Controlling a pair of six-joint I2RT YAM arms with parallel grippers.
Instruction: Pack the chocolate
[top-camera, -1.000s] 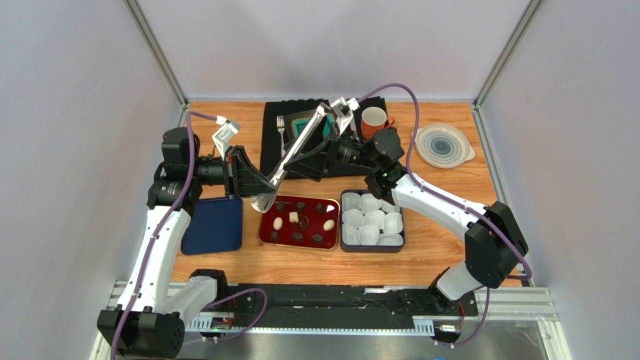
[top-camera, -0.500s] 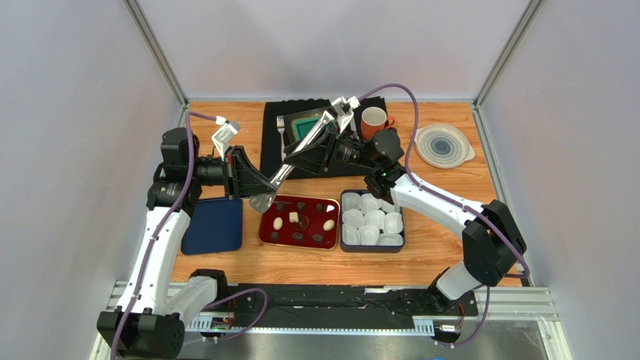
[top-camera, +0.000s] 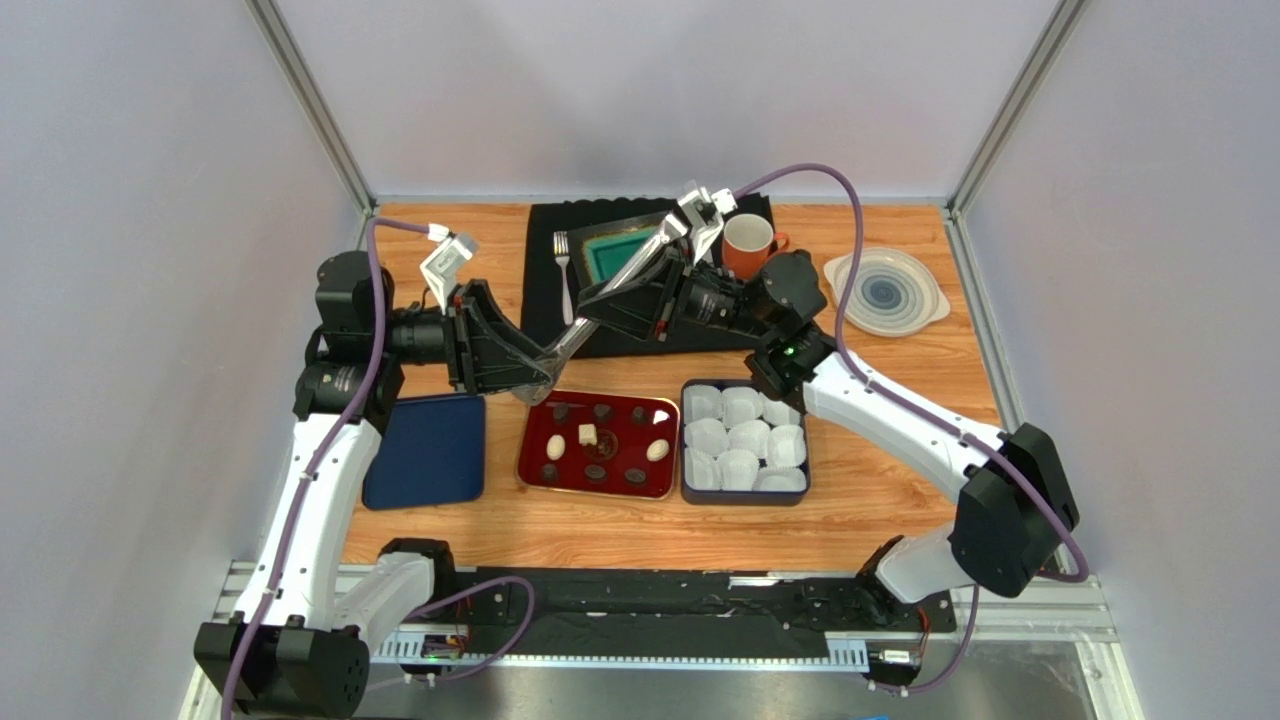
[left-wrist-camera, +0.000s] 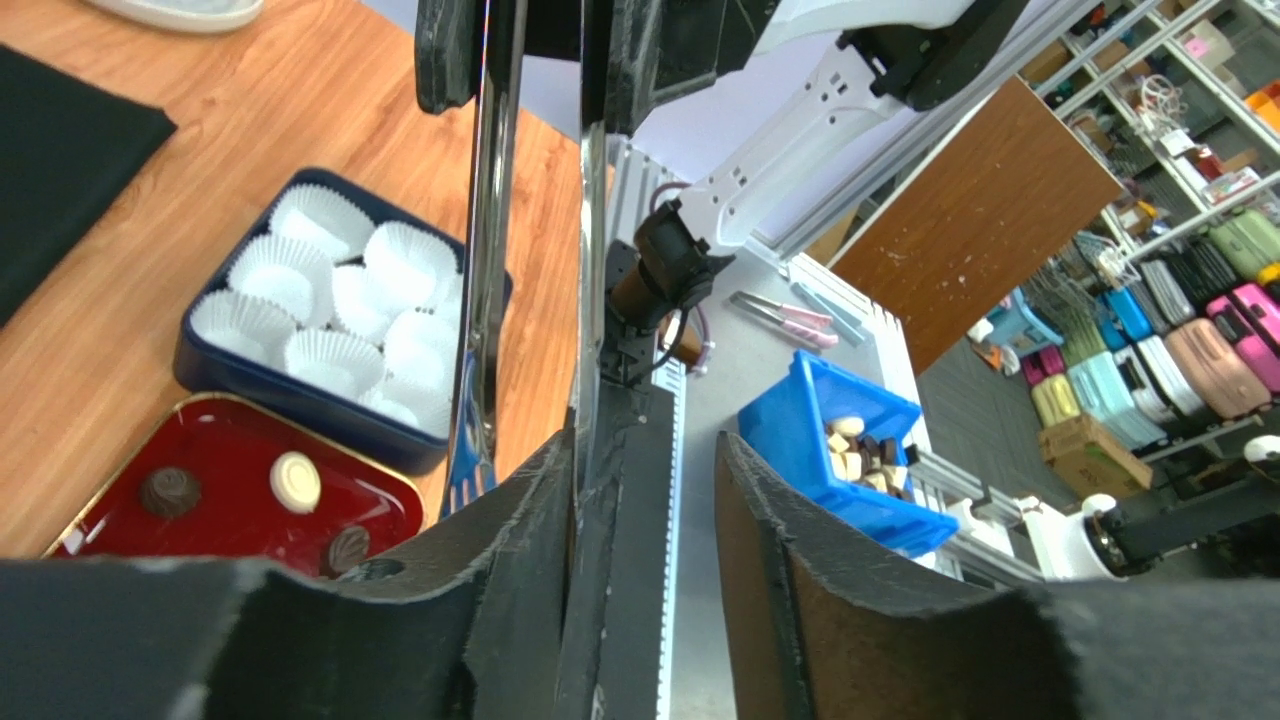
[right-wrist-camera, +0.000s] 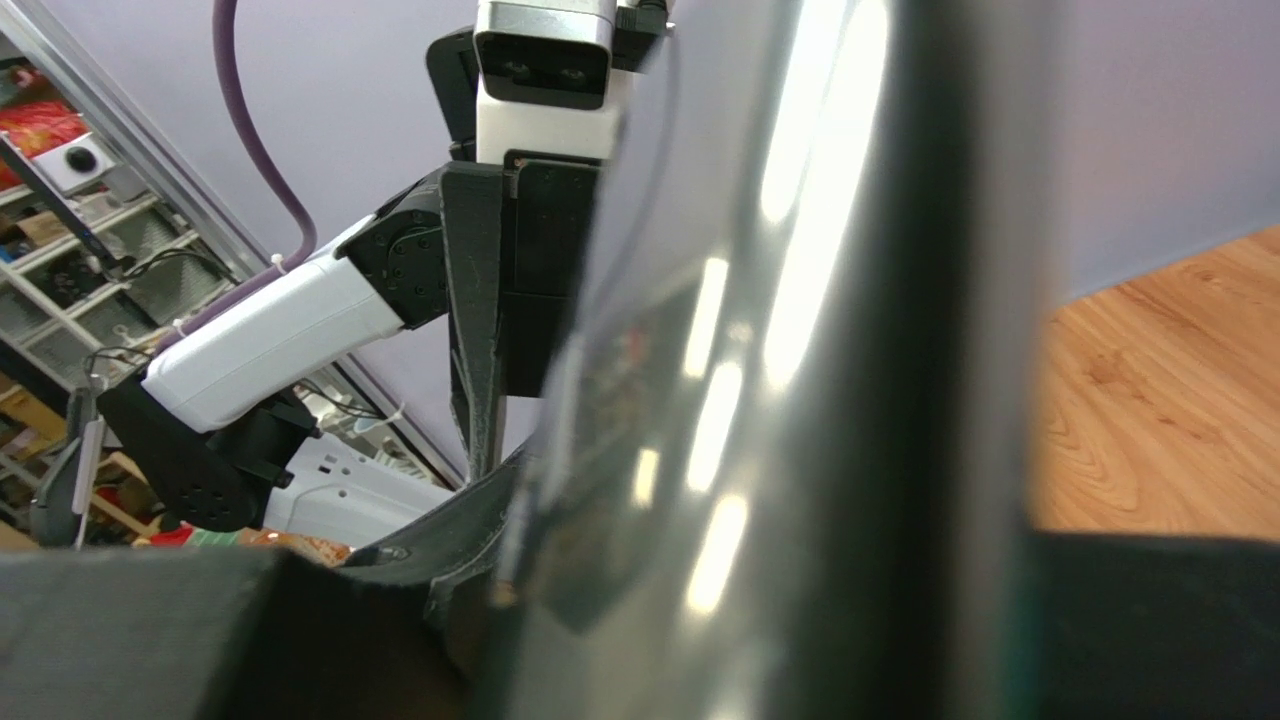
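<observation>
Two grippers on one pair of tongs (top-camera: 672, 237), top view? (rev)
Yes. Right gripper (top-camera: 631, 297) clamps them mid-length; left gripper (top-camera: 526, 375) is at their low left end. Chocolate (top-camera: 556, 447) lies in the red tray (top-camera: 628, 435), near centre. (ann)
Count? (rev)
About seven dark rounds, two cream ovals, one cube. Blue box (top-camera: 684, 443) just right of tray, roughly eight paper cups (top-camera: 738, 470). (ann)
Left wrist? (rev)
Jaws parted; tongs between, against one finger (left-wrist-camera: 511, 600), gap beside the other. Only some of the tray's pieces show. (ann)
Right wrist? (rev)
Metal fills it, dark fingers (right-wrist-camera: 226, 630) tight on both sides. Only top view shows the whole tray. (ann)
</observation>
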